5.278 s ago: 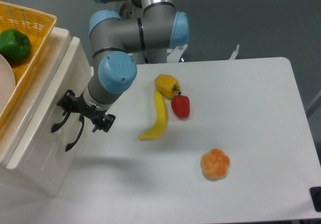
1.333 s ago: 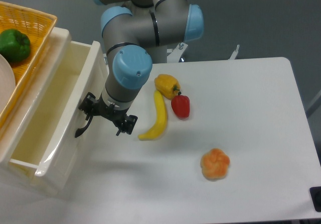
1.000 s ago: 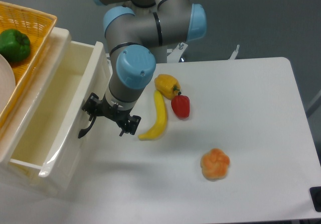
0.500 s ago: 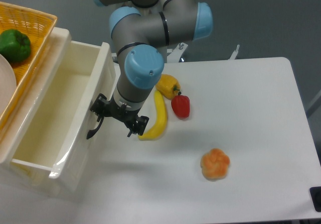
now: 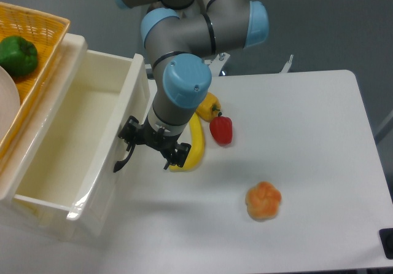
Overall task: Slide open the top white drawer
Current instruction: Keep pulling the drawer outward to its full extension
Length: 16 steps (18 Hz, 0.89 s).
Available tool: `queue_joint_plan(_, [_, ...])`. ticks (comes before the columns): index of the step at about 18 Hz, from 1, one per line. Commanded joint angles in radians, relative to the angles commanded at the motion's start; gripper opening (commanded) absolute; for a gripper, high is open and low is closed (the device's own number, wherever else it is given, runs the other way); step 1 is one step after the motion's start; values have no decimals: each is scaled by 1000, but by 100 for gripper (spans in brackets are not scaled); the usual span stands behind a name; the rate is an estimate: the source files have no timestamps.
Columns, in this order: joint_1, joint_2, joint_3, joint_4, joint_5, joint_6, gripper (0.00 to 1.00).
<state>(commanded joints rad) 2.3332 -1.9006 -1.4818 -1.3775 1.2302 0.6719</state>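
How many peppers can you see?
3: a green pepper in the yellow basket on the cabinet, a yellow pepper and a red pepper on the table. More could be hidden.

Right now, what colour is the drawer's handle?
Black; the handle shows in the fixed camera view.

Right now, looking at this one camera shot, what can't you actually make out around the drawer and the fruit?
- Where the open pincer touches the black handle: the wrist hides the contact.
- The lower drawer: hidden under the top white drawer, which is pulled out.
- The yellow pepper and banana: each partly covered by the arm.
- The yellow basket and its white plate: cut off by the left edge.
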Motion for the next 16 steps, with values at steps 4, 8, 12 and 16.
queue_joint_plan(4, [8,-2,6,-2,0,9,100])
queue_joint_plan(8, [14,-2,11,-2,2,18,100])
queue_joint_plan(12, [26,-6,20,-2,2,21,100])
queue_joint_plan(16, [43,-5,21,-3,2,48,100])
